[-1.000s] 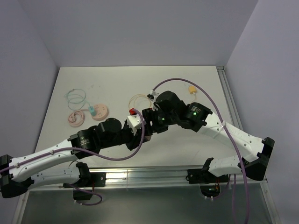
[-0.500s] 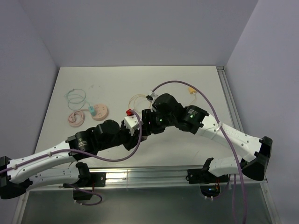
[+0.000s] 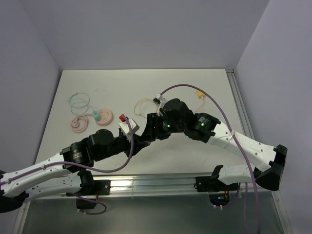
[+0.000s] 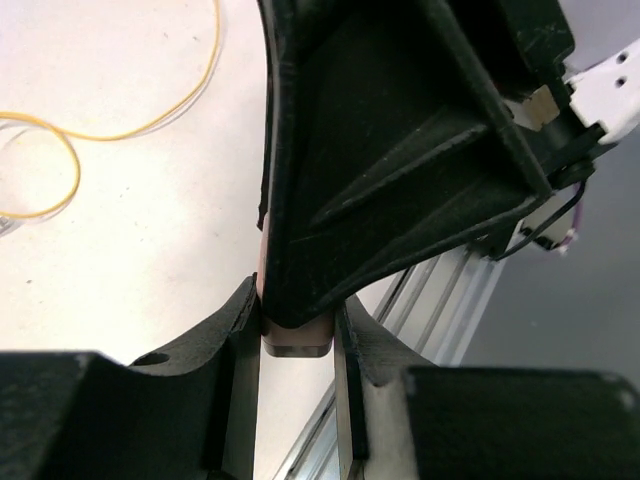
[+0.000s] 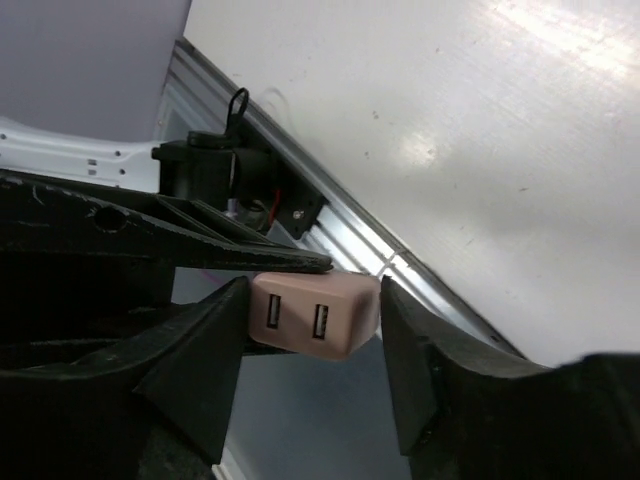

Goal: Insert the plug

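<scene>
A pale pink USB charger block with two ports sits between my right gripper's fingers, which press on both its sides. My left gripper is shut on the same block, and the right gripper's black finger covers most of it in the left wrist view. In the top view the two grippers meet above the table's middle, the left and the right, and the block is hidden between them. A yellow-plug cable lies at the back right.
A clear and yellow cable coil lies behind the grippers. A pink disc, a pink coil and a teal cable lie at the left. The metal rail runs along the near edge.
Both grippers, still joined on the block, have shifted left. The left arm has drawn back toward its base and the right arm has reached further left after it.
</scene>
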